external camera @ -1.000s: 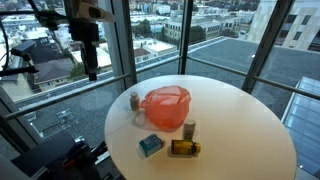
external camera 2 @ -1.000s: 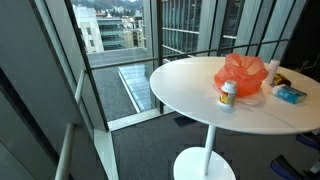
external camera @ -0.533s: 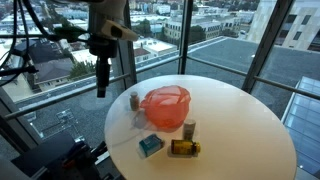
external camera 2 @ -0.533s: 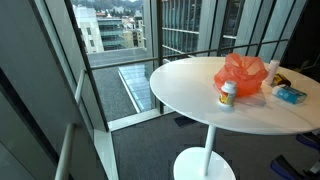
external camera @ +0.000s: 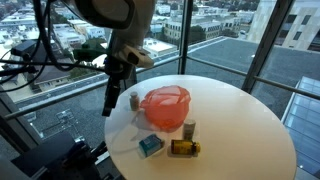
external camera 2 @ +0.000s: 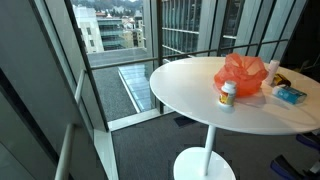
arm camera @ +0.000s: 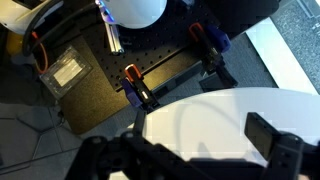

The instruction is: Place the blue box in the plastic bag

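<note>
Well apart from the wide-open, empty jaws, blue box [external camera: 150,146] on the table [external camera: 240,120]

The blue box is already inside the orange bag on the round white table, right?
No. The blue box lies on the round white table beside the orange bag, not inside it; both exterior views show this.

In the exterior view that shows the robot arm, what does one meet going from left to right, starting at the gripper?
gripper → small bottle → blue box → amber bottle lying flat. The plastic bag and the upright bottle overlap these, so they are left out.
</note>
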